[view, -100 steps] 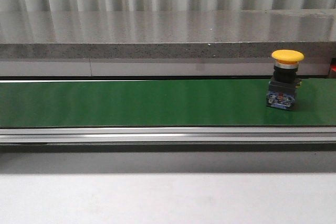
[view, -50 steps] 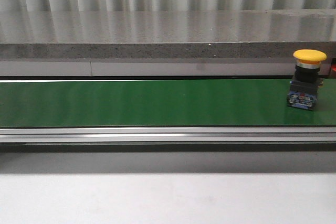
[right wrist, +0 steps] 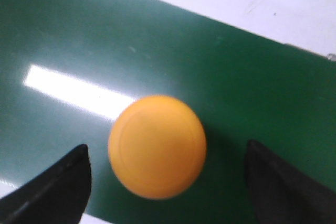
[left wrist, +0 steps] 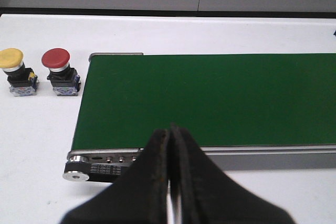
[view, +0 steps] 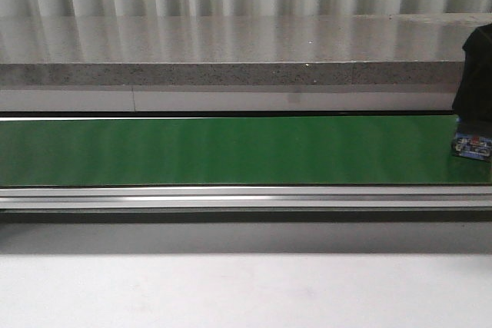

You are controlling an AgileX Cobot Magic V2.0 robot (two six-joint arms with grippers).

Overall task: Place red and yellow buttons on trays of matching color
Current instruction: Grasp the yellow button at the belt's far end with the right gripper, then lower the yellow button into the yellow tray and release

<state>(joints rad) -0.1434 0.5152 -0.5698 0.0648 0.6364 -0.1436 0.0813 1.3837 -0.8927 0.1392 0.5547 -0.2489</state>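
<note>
A green conveyor belt [view: 231, 150] was seen running across the front view, bordered on the near side by a silver rail [view: 231, 197] and backed by a grey stone ledge [view: 231, 51]. At the far right end of the belt, the blue and black base of a yellow button [view: 472, 146] was visible. Its cap was hidden in that view by the dark body of the right gripper [view: 478, 74] directly above it.

In the right wrist view, the round yellow cap of that button [right wrist: 157, 146] was shown from above, slightly blurred, standing on the green belt. The right gripper [right wrist: 167, 187] was spread wide, with one black fingertip [right wrist: 58, 187] on each side of the cap and a clear gap between each fingertip and the cap. No contact was visible.

In the left wrist view, the left gripper [left wrist: 170, 182] was closed, its two black fingers [left wrist: 152, 182] pressed together with nothing between them, above the near rail at the belt's end. A second yellow button [left wrist: 17, 71] and a red button [left wrist: 59, 71] were seen upright, just beside each other on the white tabletop [left wrist: 37, 129], near the end of the belt.

Small print was present on the belt's end roller [left wrist: 79, 171] and on the button bases, but it could not be read.
</note>
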